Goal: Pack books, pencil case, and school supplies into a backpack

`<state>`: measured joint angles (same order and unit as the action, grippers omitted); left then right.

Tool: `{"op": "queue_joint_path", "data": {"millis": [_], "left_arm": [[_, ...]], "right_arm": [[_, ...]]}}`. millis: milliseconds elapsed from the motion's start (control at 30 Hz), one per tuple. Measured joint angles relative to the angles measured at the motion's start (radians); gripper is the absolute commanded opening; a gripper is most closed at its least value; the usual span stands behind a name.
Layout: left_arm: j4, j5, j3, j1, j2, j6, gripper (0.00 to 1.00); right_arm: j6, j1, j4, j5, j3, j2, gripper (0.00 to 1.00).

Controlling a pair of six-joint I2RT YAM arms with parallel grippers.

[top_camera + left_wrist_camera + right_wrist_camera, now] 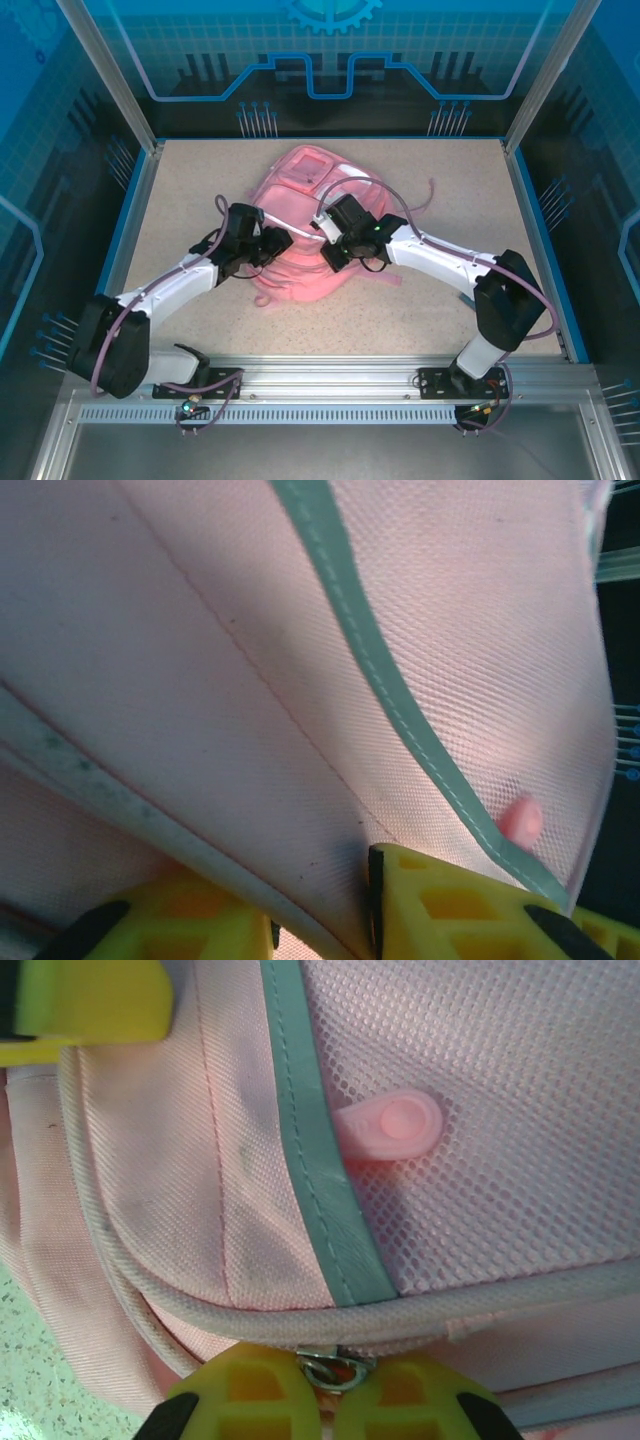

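Across the middle of the speckled beige table (pixel 190 190), seen from the overhead camera, the large pink fabric backpack (pixel 300 185) lay flat with its straps trailing toward the far right. Both arms reached in over its near half, the left gripper (pixel 272 246) and the right gripper (pixel 332 256) close together, probably so that one could steady the cloth while the other worked the opening.

From the left wrist camera, the left gripper (pixel 320 915) had its yellow fingers (pixel 460 910) on either side of a fold of the backpack (pixel 200 680), beside a grey-green trim stripe (pixel 400 710). The lens sat so close that I could not tell whether the jaws were clamped on the fold or only bracketing it.

From the right wrist camera, the right gripper (pixel 335 1385) was clenched on a small metal zipper pull (pixel 335 1368) at the piped seam, below a soft pink round-ended tab (pixel 400 1120) lying on the mesh pocket (pixel 520 1070). That grip suited drawing the zip along to open the bag for packing.
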<state>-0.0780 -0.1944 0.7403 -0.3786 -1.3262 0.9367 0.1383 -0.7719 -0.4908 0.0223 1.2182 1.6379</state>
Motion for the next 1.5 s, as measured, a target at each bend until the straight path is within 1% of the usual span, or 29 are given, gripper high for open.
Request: {"op": "queue_joint_path", "data": {"millis": [133,267,467,633,833,933,1167,1200,1233,1333,1367,1400,1467,1500], "left_arm": [[0.015,0.035,0.000,-0.021,-0.020,0.033,0.12],[0.028,0.079,0.000,-0.037,-0.028,0.061,0.00],[0.043,0.141,-0.003,-0.060,-0.026,0.079,0.00],[0.043,0.187,-0.012,-0.073,0.013,0.080,0.00],[0.055,0.202,-0.014,-0.084,0.027,0.100,0.00],[0.064,0.211,-0.023,-0.088,0.027,0.124,0.00],[0.085,0.306,-0.058,-0.117,0.028,0.185,0.00],[0.085,0.314,-0.060,-0.119,0.028,0.190,0.00],[0.087,0.322,-0.061,-0.121,0.028,0.192,0.00],[0.103,0.334,-0.062,-0.122,0.028,0.191,0.00],[0.110,0.333,-0.062,-0.123,0.028,0.191,0.00],[0.113,0.333,-0.062,-0.124,0.031,0.190,0.03],[0.109,0.332,-0.062,-0.128,0.042,0.181,0.19],[0.105,0.333,-0.062,-0.129,0.048,0.172,0.23]], "right_arm": [[0.038,-0.030,-0.018,0.017,-0.001,-0.002,0.00],[0.081,-0.085,-0.034,0.049,-0.001,-0.001,0.00],[0.121,-0.166,-0.063,0.138,0.009,0.037,0.00],[0.124,-0.185,-0.069,0.195,0.003,0.039,0.00],[0.124,-0.186,-0.056,0.206,-0.032,-0.012,0.00],[0.135,-0.197,-0.054,0.212,-0.032,-0.013,0.00],[0.198,-0.229,-0.040,0.199,-0.005,0.040,0.00],[0.207,-0.230,-0.035,0.190,-0.005,0.042,0.04],[0.218,-0.230,-0.030,0.180,-0.005,0.042,0.13],[0.259,-0.229,-0.008,0.150,-0.011,0.036,0.46],[0.274,-0.229,0.003,0.133,-0.019,0.025,0.51],[0.284,-0.226,0.016,0.122,-0.032,0.007,0.54],[0.310,-0.210,0.042,0.102,-0.071,-0.057,0.59],[0.323,-0.197,0.047,0.097,-0.089,-0.093,0.60]]}}
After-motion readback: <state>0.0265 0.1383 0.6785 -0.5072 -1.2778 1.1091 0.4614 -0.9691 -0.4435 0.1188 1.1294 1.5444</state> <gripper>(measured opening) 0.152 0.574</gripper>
